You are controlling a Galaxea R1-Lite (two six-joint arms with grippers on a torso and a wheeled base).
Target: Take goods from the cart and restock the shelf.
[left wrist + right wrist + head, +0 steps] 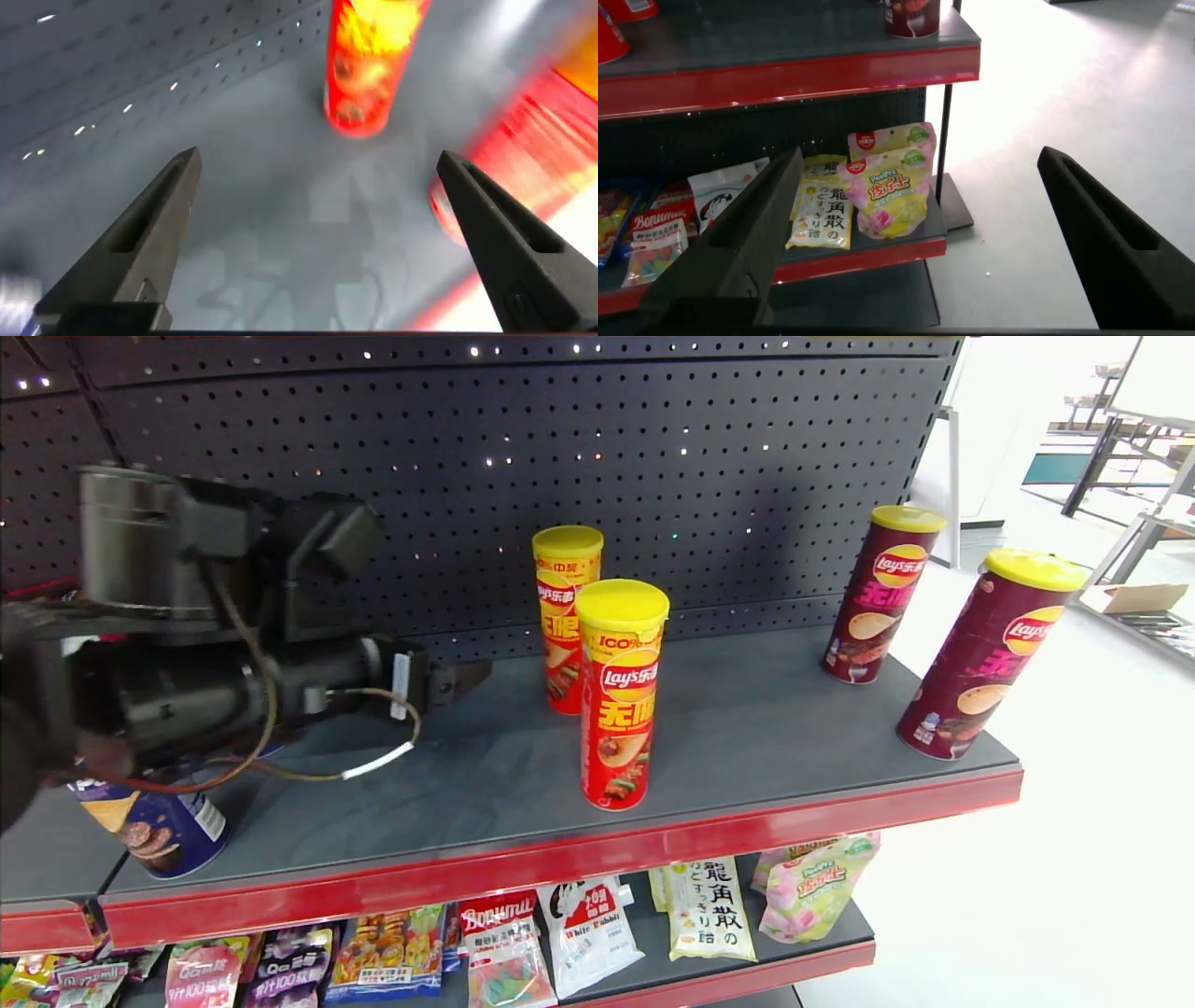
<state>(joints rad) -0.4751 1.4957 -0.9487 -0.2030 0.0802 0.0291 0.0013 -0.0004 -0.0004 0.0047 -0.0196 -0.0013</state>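
My left gripper (318,157) is open and empty, held low over the grey shelf board (747,728). In the head view the left gripper (464,678) points toward two red chip cans, one in front (620,695) and one behind (565,616). The left wrist view shows the far red can (369,65) ahead and the near red can (450,210) off to one side. A blue chip can (159,831) stands on the shelf under my left arm. My right gripper (920,154) is open and empty, lower down, facing the shelf below.
Two maroon chip cans (882,593) (985,653) stand at the shelf's right end. The lower shelf (859,257) holds several snack bags, among them a pink-green bag (889,191). A perforated back panel (653,476) closes the shelf behind. Open floor (1074,859) lies to the right.
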